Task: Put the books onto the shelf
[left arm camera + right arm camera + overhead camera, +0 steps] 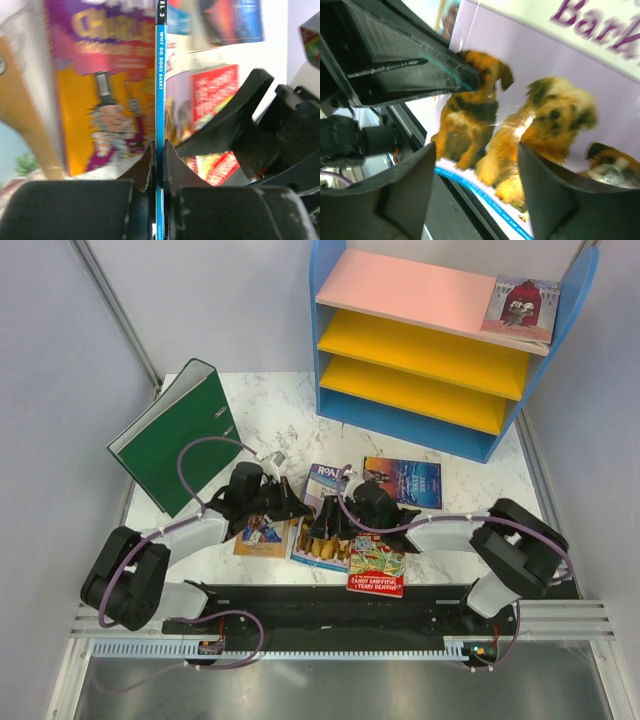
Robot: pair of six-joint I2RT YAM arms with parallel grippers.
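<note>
Your left gripper (pixel 157 147) comes first: fingers pressed together on the thin blue spine of the three-dogs book (pixel 160 75), seen edge-on from the left wrist. Your right gripper (pixel 476 147) has its fingers spread over that same cover, one either side of the dogs, holding nothing; the left arm's finger meets the cover at its 10 o'clock. In the top view the three-dogs book sits at the front centre of the table (pixel 280 410), between the two grippers. From it, you have the purple Roald Dahl book (pixel 322 478) at 12 o'clock, touching or overlapping, which of the two cannot be told. The dark blue book (pixel 402 482) lies flat at 2 o'clock, apart. The red-green Treehouse book (pixel 377 565) lies just beside at 5 o'clock, at the table's near edge. The small tan-orange book (pixel 262 537) is at 9 o'clock, partly under the left arm. The shelf (pixel 400 288) stands at 1 o'clock at the far side, with one dark red book (pixel 520 308) on the right end of its pink top board. A green binder (pixel 170 440) stands tilted at 10 o'clock.
</note>
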